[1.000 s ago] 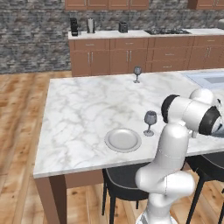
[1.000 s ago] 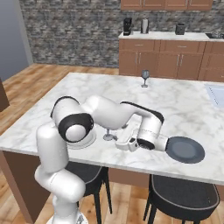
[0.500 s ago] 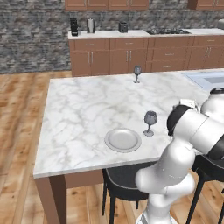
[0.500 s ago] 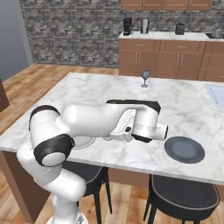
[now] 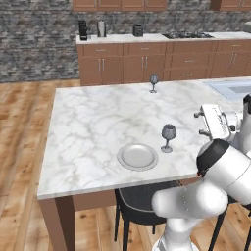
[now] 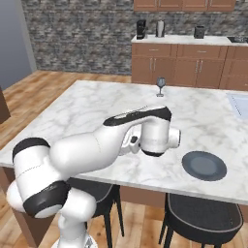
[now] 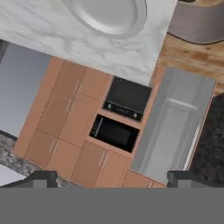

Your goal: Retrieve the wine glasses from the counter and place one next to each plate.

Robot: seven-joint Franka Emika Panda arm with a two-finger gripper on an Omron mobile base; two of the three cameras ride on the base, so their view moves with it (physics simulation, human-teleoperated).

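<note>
Two smoky grey wine glasses stand on a white marble counter point(image 5: 98, 122) veined with grey. Each has a rounded translucent bowl, a thin stem and a round foot. The nearer wine glass point(image 5: 168, 138) stands upright just to the right of a pale grey-white plate point(image 5: 138, 157), close to the counter's front edge and apart from the plate's rim. The farther wine glass point(image 5: 154, 83) stands upright near the counter's back edge, well apart from both plates. A dark slate grey plate point(image 6: 204, 165) lies flat near the front edge, further right along the counter, with no glass beside it. The gripper point(image 7: 113, 177) is away from both glasses, empty, its two dark finger tips spread wide; the hand view looks past the pale plate's rim toward brown wall cabinets.
</note>
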